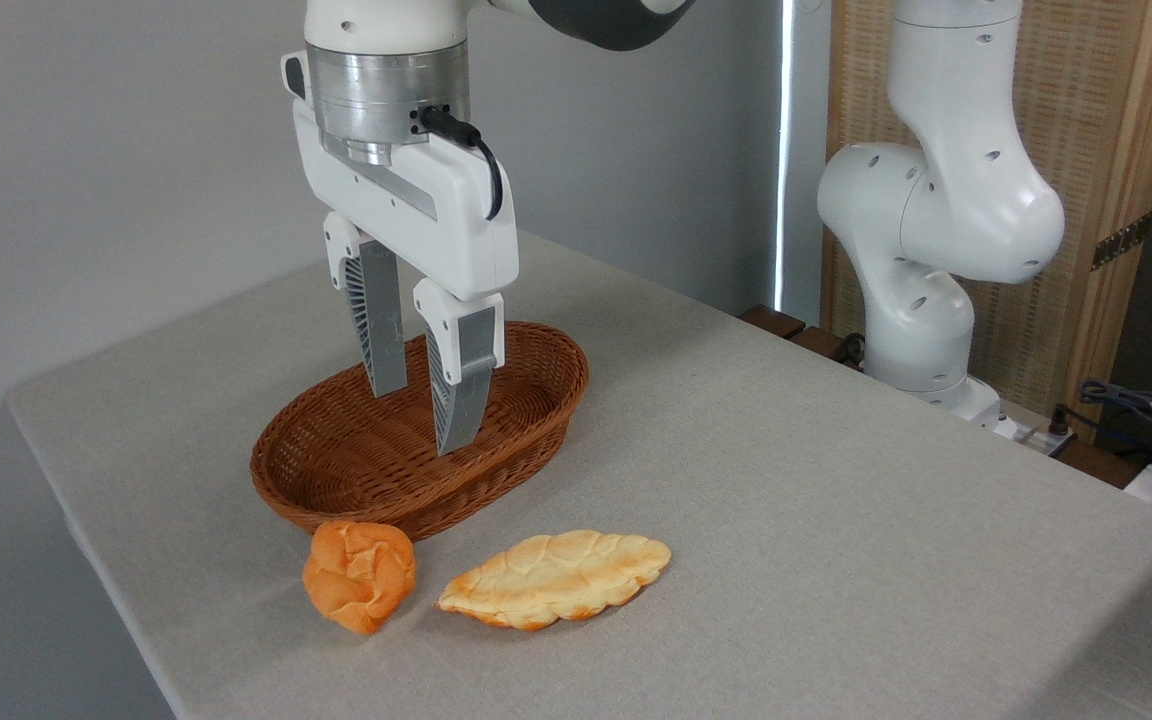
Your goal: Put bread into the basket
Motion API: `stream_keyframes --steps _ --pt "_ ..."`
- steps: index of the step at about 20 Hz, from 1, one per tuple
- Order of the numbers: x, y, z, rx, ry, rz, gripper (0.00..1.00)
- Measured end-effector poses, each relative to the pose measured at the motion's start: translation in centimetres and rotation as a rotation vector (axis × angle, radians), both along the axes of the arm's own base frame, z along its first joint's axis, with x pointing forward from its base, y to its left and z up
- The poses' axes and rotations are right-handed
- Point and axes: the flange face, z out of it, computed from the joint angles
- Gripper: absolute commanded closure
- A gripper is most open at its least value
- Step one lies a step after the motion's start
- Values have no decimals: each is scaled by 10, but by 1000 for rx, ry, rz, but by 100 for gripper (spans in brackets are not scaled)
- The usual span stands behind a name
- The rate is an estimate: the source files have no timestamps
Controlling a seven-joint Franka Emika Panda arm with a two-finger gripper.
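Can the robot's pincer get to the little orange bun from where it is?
Probably yes. The pincer hangs open and empty above the basket. The bun sits on the table just in front of the basket, with nothing on top of it, and the flat loaf lies apart to its right.

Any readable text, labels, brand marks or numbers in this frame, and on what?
None can be read. The gripper, the arm, the basket, the bread, the flat loaf and the table show no lettering or numbers. The clutter at the right edge is too small to tell.
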Motion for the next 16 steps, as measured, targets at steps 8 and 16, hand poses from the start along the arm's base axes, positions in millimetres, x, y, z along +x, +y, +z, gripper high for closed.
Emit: stream_keyframes --steps 8,16 --pt "-1 1 -1 1 10 -12 0" --pt "-1 3 -3 -19 29 151 0"
